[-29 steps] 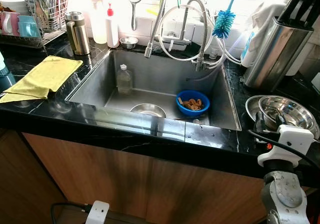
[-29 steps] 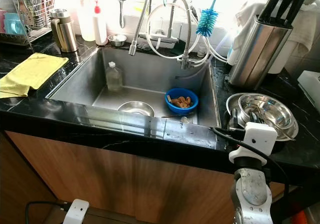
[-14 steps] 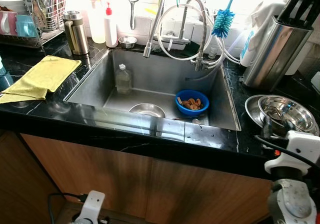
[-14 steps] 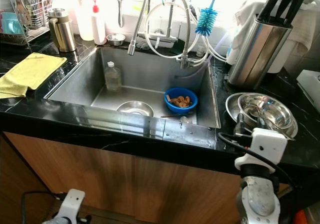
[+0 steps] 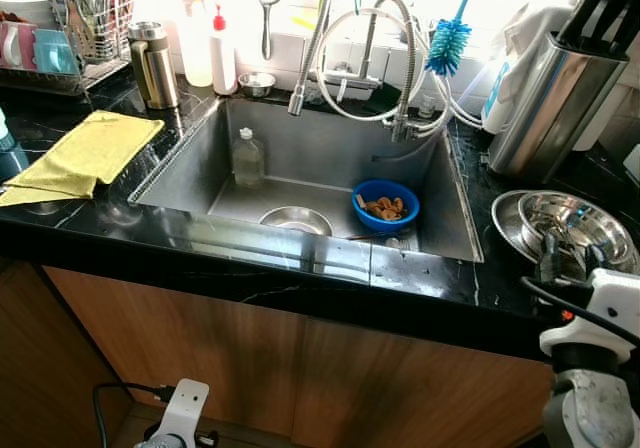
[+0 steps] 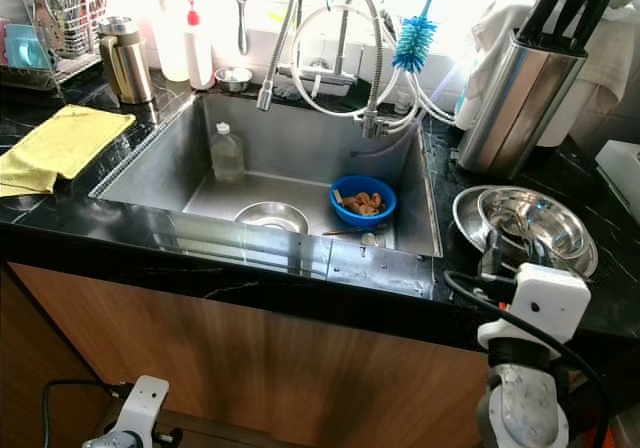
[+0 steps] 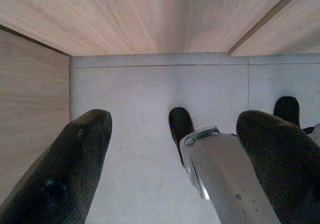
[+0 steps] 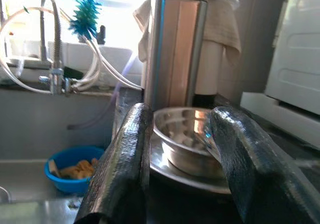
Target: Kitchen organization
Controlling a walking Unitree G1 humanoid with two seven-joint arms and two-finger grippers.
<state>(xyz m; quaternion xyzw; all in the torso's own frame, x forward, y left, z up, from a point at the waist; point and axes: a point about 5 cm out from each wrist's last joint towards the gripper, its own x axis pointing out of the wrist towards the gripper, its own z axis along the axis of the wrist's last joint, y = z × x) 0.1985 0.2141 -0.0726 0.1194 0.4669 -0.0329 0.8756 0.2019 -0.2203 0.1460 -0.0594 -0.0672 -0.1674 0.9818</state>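
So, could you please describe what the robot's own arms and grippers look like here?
The right arm is silver metal, scuffed, with a round joint, topped by a white plastic wrist block and a looping black cable. The right gripper has two long, glossy black fingers. The left gripper has matte black, rounded, textured fingers; the left arm carries a white bracket and a black cable.

A round blue plastic bowl (image 5: 386, 205) and a round steel bowl (image 5: 296, 219) are set in the steel sink (image 5: 180, 163); stacked steel bowls (image 5: 570, 225) are placed on the counter to its right.
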